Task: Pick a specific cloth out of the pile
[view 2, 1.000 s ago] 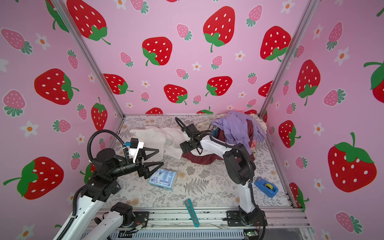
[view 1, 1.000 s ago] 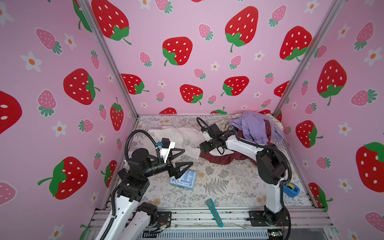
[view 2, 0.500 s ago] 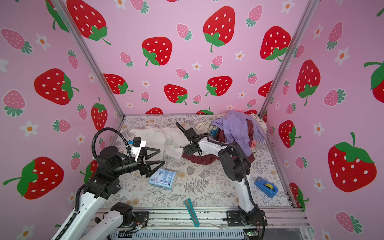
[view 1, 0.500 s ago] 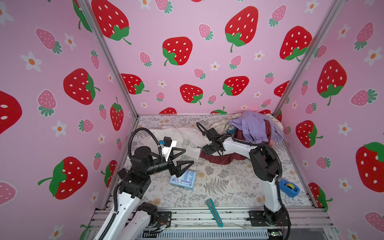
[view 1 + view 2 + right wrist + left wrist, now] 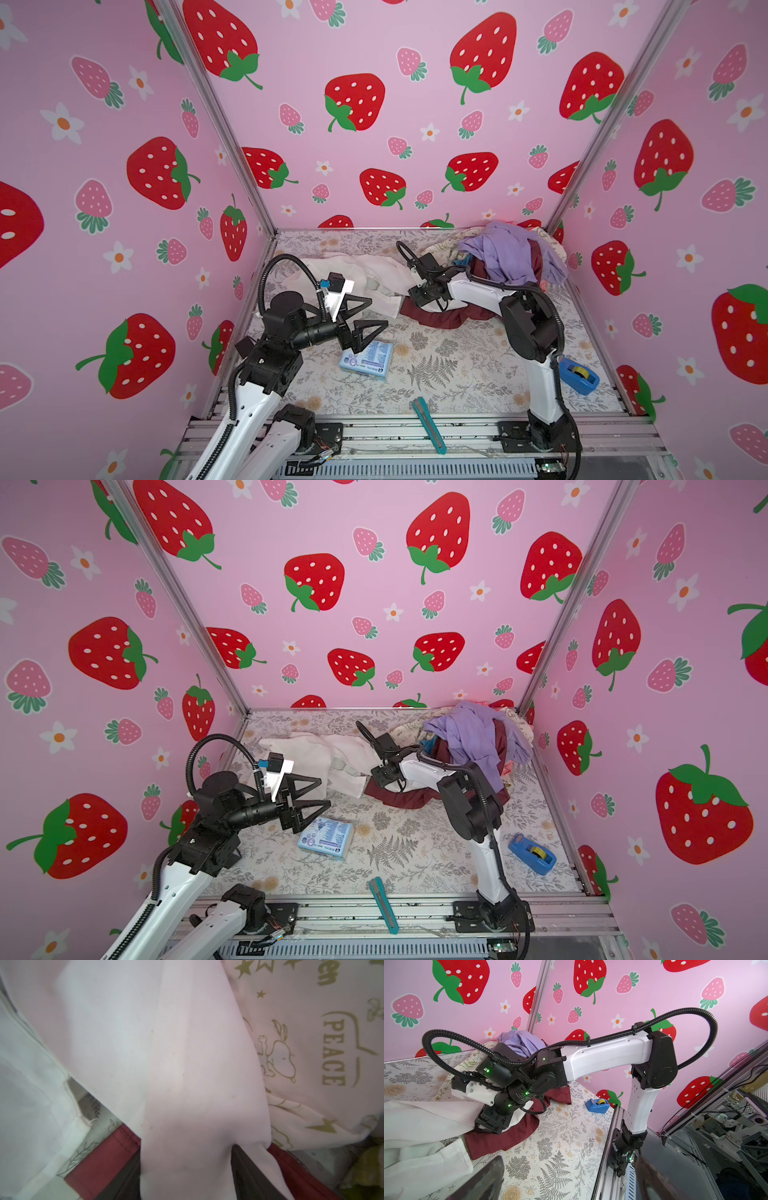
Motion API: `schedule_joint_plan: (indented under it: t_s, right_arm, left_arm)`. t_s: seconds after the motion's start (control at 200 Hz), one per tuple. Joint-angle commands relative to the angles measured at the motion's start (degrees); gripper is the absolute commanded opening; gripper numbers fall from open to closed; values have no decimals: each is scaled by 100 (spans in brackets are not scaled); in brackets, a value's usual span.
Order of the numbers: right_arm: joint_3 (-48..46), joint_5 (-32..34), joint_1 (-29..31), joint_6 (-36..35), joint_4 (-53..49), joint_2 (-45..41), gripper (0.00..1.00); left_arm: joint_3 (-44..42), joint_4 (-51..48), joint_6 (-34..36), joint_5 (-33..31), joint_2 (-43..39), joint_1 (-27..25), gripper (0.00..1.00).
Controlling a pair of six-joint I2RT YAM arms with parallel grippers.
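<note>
The bench (image 5: 457, 374) wears a cover printed with ferns and flowers and stands inside strawberry-patterned pink walls.

The pile (image 5: 511, 266) is heaped in the far right corner. A lavender garment (image 5: 507, 253) is draped on top and a maroon garment (image 5: 436, 318) spreads out from its foot toward the middle of the bench. A cream printed fabric (image 5: 311, 1053) with gold stars and the word PEACE is tucked on the pile's left side.

The cloth (image 5: 365, 274), plain off-white with seams and a sleeve-like flap, lies rumpled along the far left part of the bench. It runs from near the left edge to the middle, where its right end overlaps the maroon garment.

The right gripper (image 5: 186, 1169) is down on that right end. Its jaws stand partly apart, and a thick fold of the cloth fills the gap and lies against both dark fingers (image 5: 124, 1180). The fabric rises from there in a ridge.

The left gripper (image 5: 376, 311) hangs above the near left part of the bench with its jaws spread wide and nothing between them. In both top views its tips sit over the near hem of the cloth.

A blue packet (image 5: 368, 359) lies flat just beside and below that gripper. A blue tape dispenser (image 5: 577, 374) sits by the right edge, near the front. A teal box cutter (image 5: 430, 424) lies across the front edge and onto the metal rails.
</note>
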Motion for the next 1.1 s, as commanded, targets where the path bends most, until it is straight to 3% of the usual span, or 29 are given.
schedule_joint_plan:
  t_s: [0.0, 0.215, 0.32, 0.6, 0.795, 1.096]
  right_arm:
    - [-23, -121, -34, 52, 31, -234, 54]
    - [-24, -166, -51, 90, 33, -188, 23]
    - [18, -188, -60, 105, 17, -189, 0]
    - [504, -656, -53, 55, 352, -473, 0]
    - [926, -1624, -17, 287, 838, -560, 0]
    - [1998, -2660, 175, 769, 1260, -38, 0]
  left_arm:
    - [175, -23, -11, 18, -34, -36, 99]
    - [165, -14, -16, 19, -47, -36, 99]
    - [167, -14, -21, 14, -52, -36, 99]
    - [155, -14, -56, 1, -91, -39, 99]
    - [136, -23, -56, -49, -183, -45, 99]
    - [126, -72, -51, -86, -271, -46, 99]
